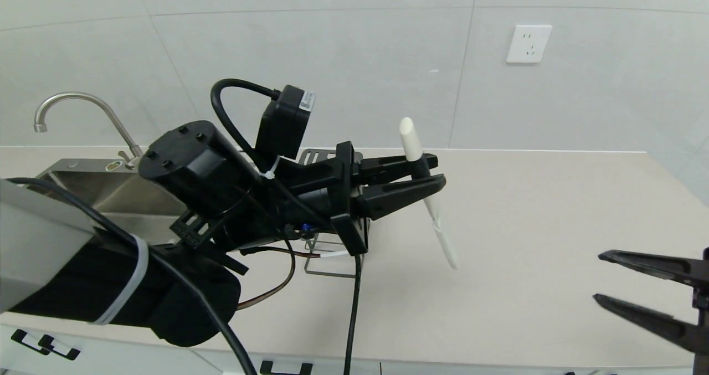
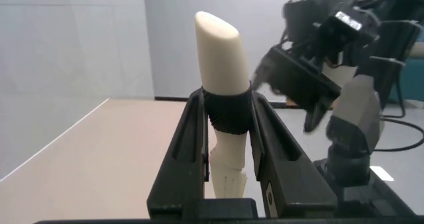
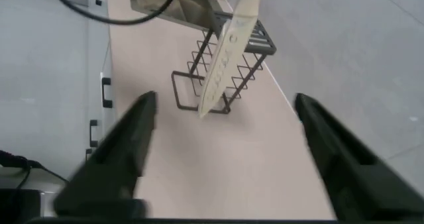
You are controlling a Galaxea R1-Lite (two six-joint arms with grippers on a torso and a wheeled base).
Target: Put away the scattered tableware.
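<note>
The left gripper [image 1: 438, 171] is clamped on a white knife [image 1: 437, 220], its two black fingers [image 2: 189, 138] pressing from either side on the dark band that rings the pale handle [image 2: 222, 45]. The knife stands nearly upright in the grip. The rounded handle end is on top, and the perforated blade [image 3: 222, 65] slants down toward the beige countertop [image 1: 526, 209], on the side of the wire rack [image 1: 329, 274] that faces away from the sink. Seen from the head camera, the gripper and its wrist cover most of the rack, so only the metal top edge and a lower wire loop show.

The right gripper [image 1: 599, 277] hangs well apart from the rack, farther along the countertop beyond the knife, with its jaws spread wide and nothing between them. Its own camera looks through that gap at the black wire rack [image 3: 179, 91] and the blade in front of it.

On the rack's other side lies the steel sink [image 1: 83, 181], with a curved faucet [image 1: 83, 98] rising behind it. A white wall outlet [image 1: 529, 44] sits on the grey tiled wall, high above the countertop and well away from the rack.
</note>
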